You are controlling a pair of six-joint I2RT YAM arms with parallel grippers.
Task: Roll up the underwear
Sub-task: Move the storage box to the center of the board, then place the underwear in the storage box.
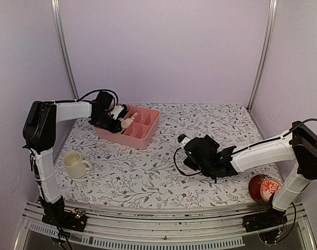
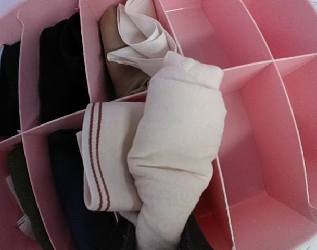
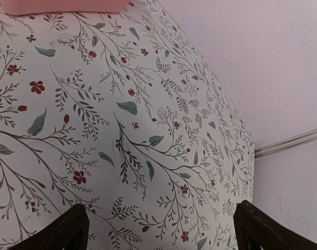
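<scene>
I see the pale peach-beige underwear (image 2: 174,156) rolled into a thick tube, lying slantwise over the pink tray's (image 2: 262,83) middle dividers. The olive-brown underwear (image 2: 129,49), its cream-white part twisted on top, sits bunched in a tray compartment just behind.

The left arm (image 1: 70,110) reaches forward from a raised shoulder, forearm level; the left hand (image 1: 115,121) tilts downward, pinched on a pale underwear roll (image 2: 174,156); the right arm (image 1: 262,151) stretches low and leftward; the right hand (image 3: 161,226) hovers close above the tabletop (image 3: 122,130), fingers (image 3: 70,232) spread wide.
</scene>
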